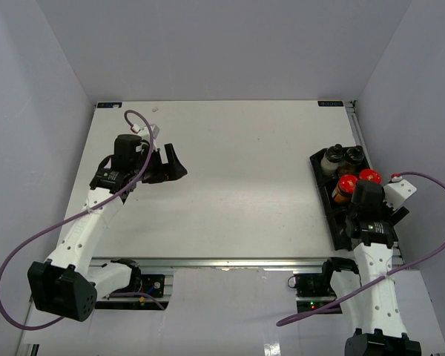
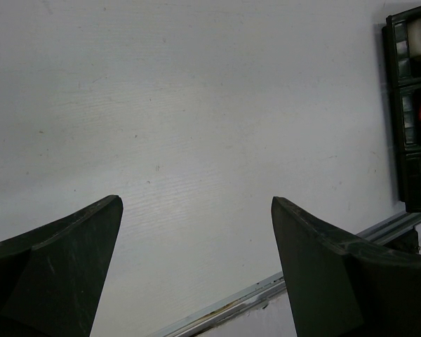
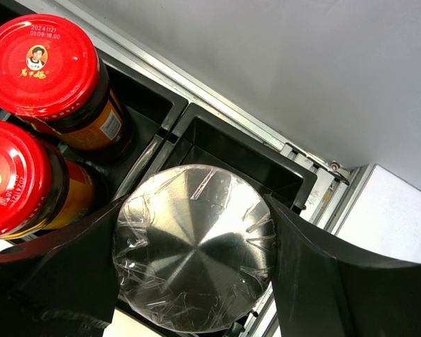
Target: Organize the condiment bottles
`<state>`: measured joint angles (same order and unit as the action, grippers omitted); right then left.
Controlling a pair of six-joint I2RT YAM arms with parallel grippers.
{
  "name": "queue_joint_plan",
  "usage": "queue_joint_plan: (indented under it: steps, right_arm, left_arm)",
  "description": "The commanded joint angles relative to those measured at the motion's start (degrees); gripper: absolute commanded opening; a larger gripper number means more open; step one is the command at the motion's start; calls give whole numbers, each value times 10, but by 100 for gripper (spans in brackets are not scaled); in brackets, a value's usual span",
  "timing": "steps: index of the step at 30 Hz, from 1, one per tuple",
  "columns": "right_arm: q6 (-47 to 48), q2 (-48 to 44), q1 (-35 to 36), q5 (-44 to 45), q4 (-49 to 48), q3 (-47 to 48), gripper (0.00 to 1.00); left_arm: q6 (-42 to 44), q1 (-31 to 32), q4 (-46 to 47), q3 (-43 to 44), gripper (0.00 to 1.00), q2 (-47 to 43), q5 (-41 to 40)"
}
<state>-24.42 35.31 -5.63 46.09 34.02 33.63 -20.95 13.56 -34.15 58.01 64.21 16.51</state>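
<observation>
My right gripper [image 3: 196, 203] is shut on the silver-lidded clear bottle [image 3: 196, 256] and holds it upright over a compartment of the long black tray [image 3: 224, 144]. Two red-capped bottles [image 3: 42, 67] [image 3: 10, 179] stand in the tray just left of it. In the top view the right wrist [image 1: 367, 204] covers that bottle. The red caps [image 1: 346, 184] [image 1: 368, 176] sit just beyond it. Two black-capped bottles stand at the tray's far end. My left gripper [image 1: 174, 167] is open and empty over the table's left side [image 2: 196, 203].
The tray [image 1: 320, 178] lies along the table's right edge, next to the metal rail [image 3: 302, 158]. The left wrist view shows bare white table [image 2: 196, 105], the front rail [image 2: 266, 284] and the tray [image 2: 400, 126] far off.
</observation>
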Motion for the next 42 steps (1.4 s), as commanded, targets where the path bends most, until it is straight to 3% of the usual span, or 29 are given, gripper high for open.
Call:
queue_joint_plan:
  steps: [1,5,14,17,19,24,28,34,37,42]
  right_arm:
    - [-24,-2,-7,37,-40,7,73]
    - [-23,0,-9,34,-40,9,81]
    - [-19,1,-10,29,-40,12,88]
    - [7,1,-10,-1,-51,21,97]
    - [26,6,-10,-35,-45,48,90]
    - [61,28,-10,-169,-2,156,90]
    - [74,101,-9,-256,45,289,90]
    - [86,173,2,-392,43,385,90]
    - [91,208,67,-480,33,439,90]
    - [105,261,212,-475,19,497,90]
  left_arm:
    - [3,-3,-6,14,98,-35,0]
    - [5,-4,-10,12,98,-39,-2]
    - [10,-4,-22,23,98,-49,-8]
    - [14,-3,-29,33,98,-51,-11]
    - [15,-3,-30,40,98,-51,-14]
    - [1,-3,-31,74,98,-37,-1]
    - [-8,-3,-21,93,98,-34,11]
    - [-5,-3,-27,136,98,-12,20]
    - [-7,-3,-18,148,98,-5,30]
    - [-23,-3,6,148,98,-1,58]
